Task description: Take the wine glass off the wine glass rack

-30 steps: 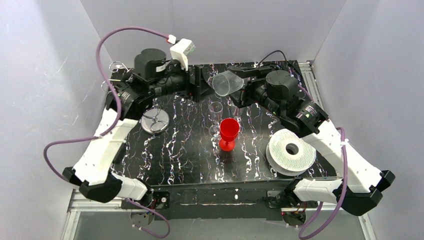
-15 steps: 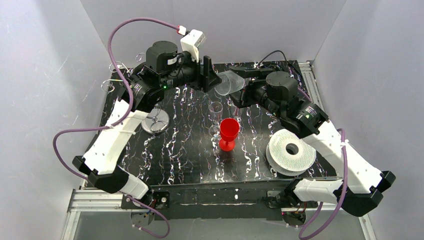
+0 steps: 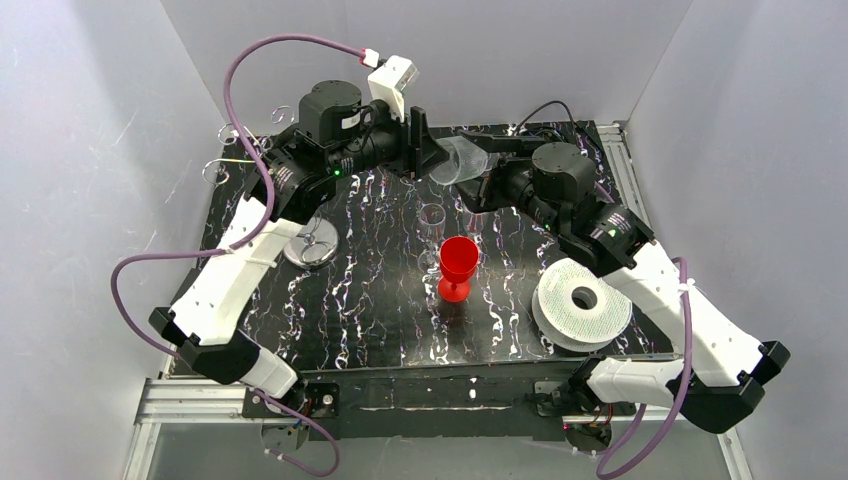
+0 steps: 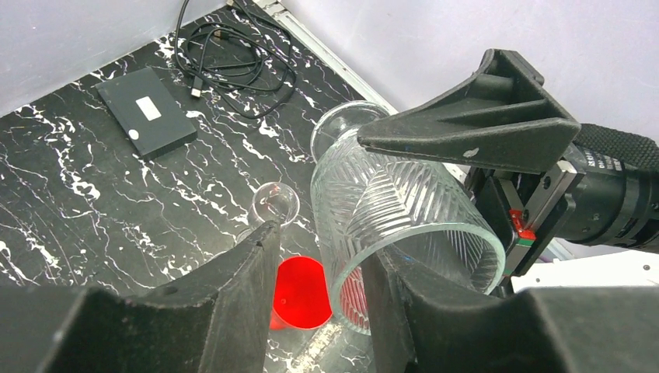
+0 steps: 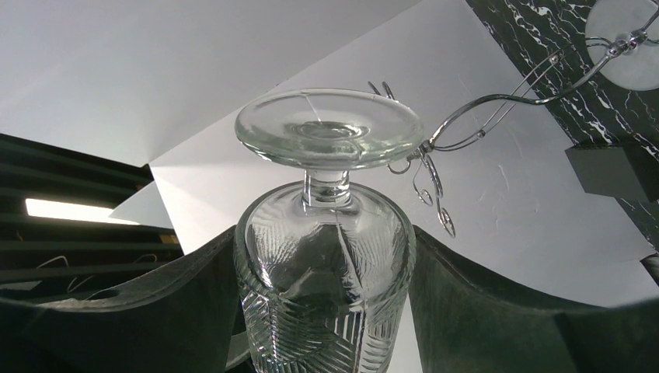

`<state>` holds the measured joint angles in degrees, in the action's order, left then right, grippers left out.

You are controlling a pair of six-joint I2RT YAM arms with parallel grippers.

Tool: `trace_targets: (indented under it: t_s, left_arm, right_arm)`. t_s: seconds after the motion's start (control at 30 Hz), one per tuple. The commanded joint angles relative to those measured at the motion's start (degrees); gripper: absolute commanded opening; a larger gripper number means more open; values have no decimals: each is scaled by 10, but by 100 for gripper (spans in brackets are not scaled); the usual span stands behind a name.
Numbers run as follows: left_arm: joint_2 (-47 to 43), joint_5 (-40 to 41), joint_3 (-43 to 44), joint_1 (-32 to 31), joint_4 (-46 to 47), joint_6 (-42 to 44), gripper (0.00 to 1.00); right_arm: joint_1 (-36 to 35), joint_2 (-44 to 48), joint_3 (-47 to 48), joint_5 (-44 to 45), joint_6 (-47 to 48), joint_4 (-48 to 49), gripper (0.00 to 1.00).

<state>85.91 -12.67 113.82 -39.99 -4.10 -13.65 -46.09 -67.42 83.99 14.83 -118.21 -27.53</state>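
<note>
The wine glass [image 3: 455, 162], clear and ribbed, lies tilted in the air at the back centre, clear of the rack. My right gripper [image 3: 476, 168] is shut on its bowl [image 5: 326, 256], foot pointing away. My left gripper [image 3: 436, 154] is open at the glass's mouth [image 4: 404, 233]. One finger is inside the rim and the other is outside it, with a gap. The right gripper's finger [image 4: 482, 124] lies over the glass. The wine glass rack has its round shiny base [image 3: 310, 243] at the left and wire loops [image 3: 232, 135] behind. Its wire arms also show in the right wrist view [image 5: 497, 101].
A red goblet [image 3: 458, 262] stands mid-table, below the held glass [image 4: 301, 291]. A small clear glass [image 3: 432, 217] stands just behind it. A white ridged spool [image 3: 582, 300] lies at the right. A black box [image 4: 148, 113] and a cable [image 4: 233, 62] lie at the back.
My left arm has swung up and to the right from over the rack, and its open gripper has reached the glass's mouth. My right gripper has kept the glass nearly still.
</note>
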Motion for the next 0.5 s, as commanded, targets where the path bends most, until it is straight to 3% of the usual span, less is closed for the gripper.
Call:
trace_targets:
  t_s: [0.0, 0.2, 0.37, 0.47]
  left_arm:
    - [-7, -10, -5, -2, 37, -10, 39]
    - [0, -27, 6, -2, 37, -23, 25]
    - [-8, -19, -8, -6, 53, -30, 0]
    - [-4, -7, 10, -10, 48, -35, 0]
  right_arm:
    - [0, 18, -1, -7, -26, 80, 1]
    - [0, 20, -10, -16, -34, 98, 1]
    - [0, 23, -27, -29, -43, 126, 1]
    - [0, 36, -41, -12, -43, 126, 1]
